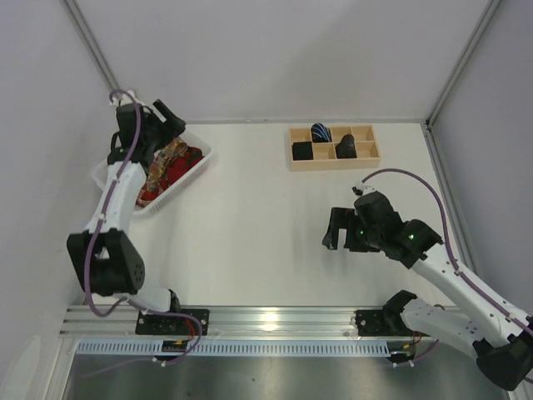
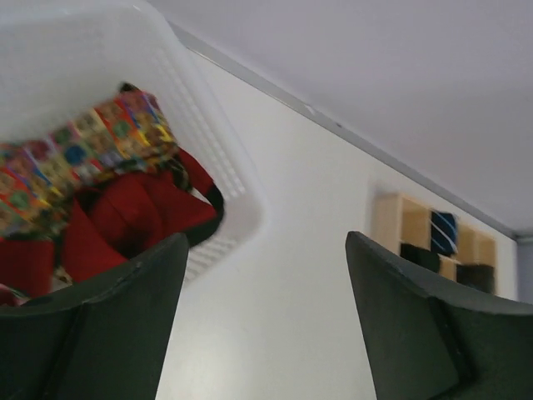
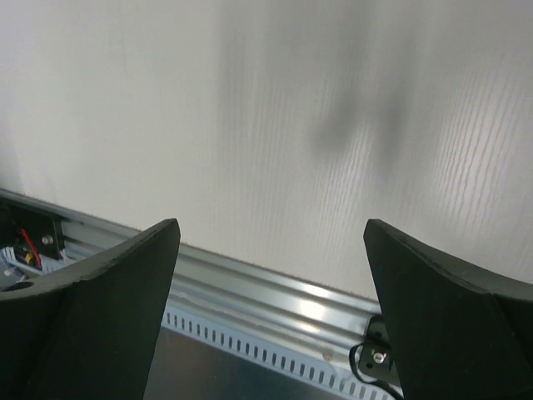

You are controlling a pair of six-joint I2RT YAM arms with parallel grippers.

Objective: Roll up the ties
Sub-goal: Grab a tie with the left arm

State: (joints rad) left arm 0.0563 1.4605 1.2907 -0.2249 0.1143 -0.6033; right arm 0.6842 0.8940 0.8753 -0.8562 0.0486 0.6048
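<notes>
Left wrist view: the left pincer stands wide open and holds nothing, poised over the white basket. Inside the basket lies a heap of unrolled ties. A multicoloured floral tie is on top, a red tie is beneath it, and a dark strip shows at the basket wall. The heap is tangled, so only two ties can be told apart with certainty. In the top external view, the right pincer hovers over the bare surface, well apart from the basket, with its jaws fully spread and empty. One wooden tray with compartments sits at the far side of the surface. It contains three rolled ties: one blue-striped roll, one black roll and a second black roll. Progress assessment: the task appears partly complete, with three ties rolled and stowed and the basket contents not yet processed. The step in hand is judged to be picking the next tie from the basket. Count: two pincers, one basket, one tray.
</notes>
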